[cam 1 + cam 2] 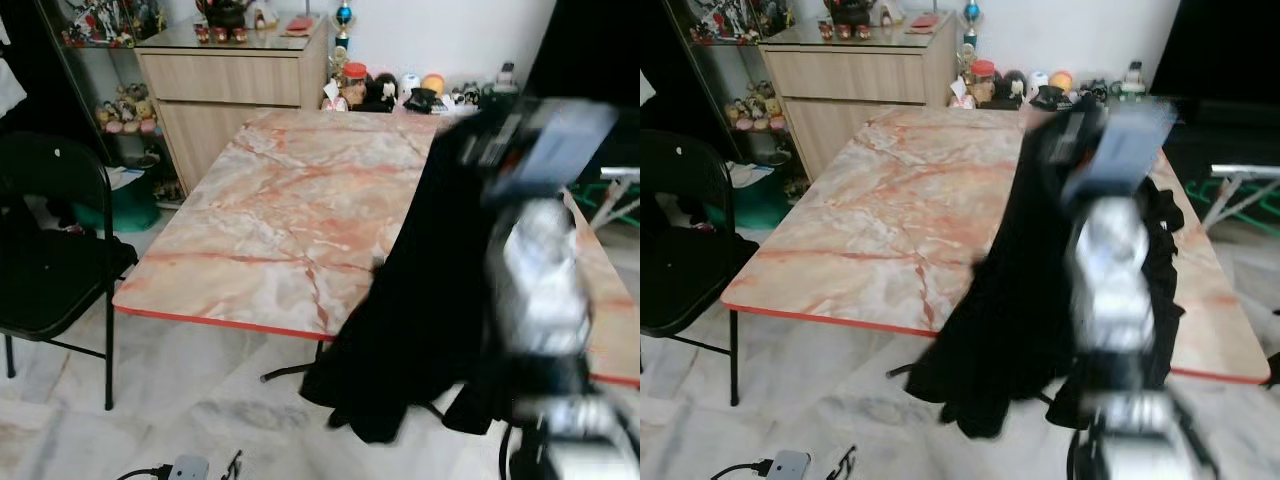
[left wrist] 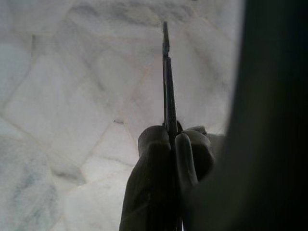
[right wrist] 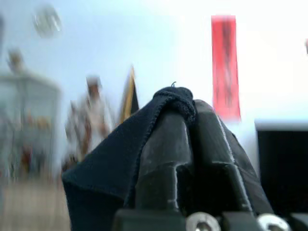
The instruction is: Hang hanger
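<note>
At far left a black folding chair stands on the pale tiled floor, just beside the marble-patterned bench. Behind the bench, a wooden cabinet sits against the wall with small figurines lined up beside it. The left gripper hangs low over the floor, jaws closed on a thin dark rod. Further right, a black garment hangs in the air in front of the bench's near edge, its lower folds dangling below the bench top. The right gripper is raised, jaws clamped on a fold of that dark cloth at its top; the silver right arm is blurred in the head views. The hanger itself cannot be made out; whether it sits inside the garment cannot be told. No rail or hook is identifiable. Judgement: the garment is lifted and carried, but the hanging step is not yet done.
</note>
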### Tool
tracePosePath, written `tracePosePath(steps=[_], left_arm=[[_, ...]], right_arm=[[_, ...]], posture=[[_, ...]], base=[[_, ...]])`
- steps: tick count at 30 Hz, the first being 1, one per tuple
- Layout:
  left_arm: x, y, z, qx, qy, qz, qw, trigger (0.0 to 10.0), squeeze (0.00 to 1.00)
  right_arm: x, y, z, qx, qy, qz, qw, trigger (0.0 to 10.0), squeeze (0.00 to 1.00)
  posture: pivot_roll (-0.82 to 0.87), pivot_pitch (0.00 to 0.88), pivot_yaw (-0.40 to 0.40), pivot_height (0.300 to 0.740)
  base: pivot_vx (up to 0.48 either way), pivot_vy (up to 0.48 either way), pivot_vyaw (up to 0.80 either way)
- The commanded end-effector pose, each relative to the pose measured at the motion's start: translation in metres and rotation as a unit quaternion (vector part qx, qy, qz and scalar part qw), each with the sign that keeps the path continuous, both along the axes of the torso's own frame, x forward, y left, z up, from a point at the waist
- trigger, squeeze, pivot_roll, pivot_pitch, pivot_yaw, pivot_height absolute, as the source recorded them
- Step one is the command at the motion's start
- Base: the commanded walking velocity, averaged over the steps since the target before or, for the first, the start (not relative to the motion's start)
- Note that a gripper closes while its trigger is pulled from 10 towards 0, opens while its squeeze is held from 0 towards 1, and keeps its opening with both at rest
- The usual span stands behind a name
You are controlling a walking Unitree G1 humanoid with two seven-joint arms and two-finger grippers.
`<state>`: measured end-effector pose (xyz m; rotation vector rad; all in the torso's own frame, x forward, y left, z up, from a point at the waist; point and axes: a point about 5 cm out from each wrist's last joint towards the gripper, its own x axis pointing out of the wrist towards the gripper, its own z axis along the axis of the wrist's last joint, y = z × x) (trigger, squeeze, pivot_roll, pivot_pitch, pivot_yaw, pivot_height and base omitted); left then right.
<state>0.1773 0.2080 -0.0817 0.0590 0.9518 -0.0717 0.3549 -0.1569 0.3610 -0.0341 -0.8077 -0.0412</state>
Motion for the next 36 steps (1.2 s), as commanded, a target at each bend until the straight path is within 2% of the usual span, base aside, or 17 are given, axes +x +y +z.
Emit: tracePosePath(steps=[1, 5, 6, 9, 12, 17, 22, 27, 29, 36], left_arm=[[-0.008, 0.003, -0.003, 0.002, 0.015, 0.006, 1.000, 10.0, 0.00], [-0.016, 0.001, -0.007, 0.000, 0.023, 0.014, 1.000, 10.0, 0.00], [-0.019, 0.001, -0.008, -0.003, 0.026, 0.014, 1.000, 10.0, 0.00], [-0.025, 0.001, -0.011, -0.006, 0.034, 0.005, 0.999, 10.0, 0.00], [-0.026, 0.004, -0.011, 0.006, 0.040, 0.002, 0.999, 10.0, 0.00], [-0.021, 0.011, -0.007, 0.003, 0.025, 0.024, 0.999, 10.0, 0.00], [-0.022, 0.016, -0.006, 0.011, 0.021, 0.031, 0.999, 10.0, 0.00], [-0.023, 0.021, -0.005, 0.018, 0.015, 0.050, 0.998, 10.0, 0.00], [-0.022, 0.023, -0.005, 0.018, 0.014, 0.055, 0.998, 10.0, 0.00], [-0.022, 0.024, -0.005, 0.020, 0.016, 0.050, 0.998, 10.0, 0.00]], right_arm=[[0.008, -0.008, -0.015, 0.005, 0.032, -0.017, 0.999, 10.0, 0.00], [0.017, -0.015, -0.033, 0.033, 0.084, -0.044, 0.995, 10.0, 0.00], [0.017, -0.015, -0.044, 0.048, 0.103, -0.040, 0.993, 10.0, 0.00], [0.012, -0.019, -0.066, 0.055, 0.126, -0.050, 0.989, 10.0, 0.00], [0.011, -0.033, -0.079, 0.065, 0.143, -0.075, 0.985, 10.0, 0.00], [0.010, -0.044, -0.084, 0.081, 0.147, -0.089, 0.982, 10.0, 0.00], [0.008, -0.045, -0.087, 0.058, 0.150, -0.100, 0.982, 10.0, 0.00], [0.006, -0.043, -0.086, 0.065, 0.142, -0.091, 0.984, 10.0, 0.00], [0.005, -0.040, -0.083, 0.052, 0.132, -0.085, 0.986, 10.0, 0.00], [0.004, -0.035, -0.075, 0.046, 0.109, -0.071, 0.990, 10.0, 0.00]], posture=[[0.05, 0.011, 0.004, 0.740], [0.07, 0.017, -0.005, 0.740], [0.07, 0.021, -0.003, 0.740], [0.06, 0.025, 0.005, 0.740], [0.06, 0.028, 0.006, 0.740], [0.06, 0.029, 0.008, 0.740], [0.07, 0.027, 0.009, 0.740], [0.07, 0.027, 0.009, 0.740], [0.07, 0.028, 0.010, 0.740], [0.07, 0.027, 0.010, 0.740]], base=[[0.000, 0.000, 0.00], [0.000, 0.000, 0.00], [0.000, 0.000, 0.00], [0.000, 0.000, 0.00], [0.000, 0.000, 0.00], [0.000, 0.000, 0.00], [0.000, 0.000, 0.00], [0.310, 0.000, 0.00], [0.351, 0.000, 0.00], [0.446, 0.000, 0.00]])
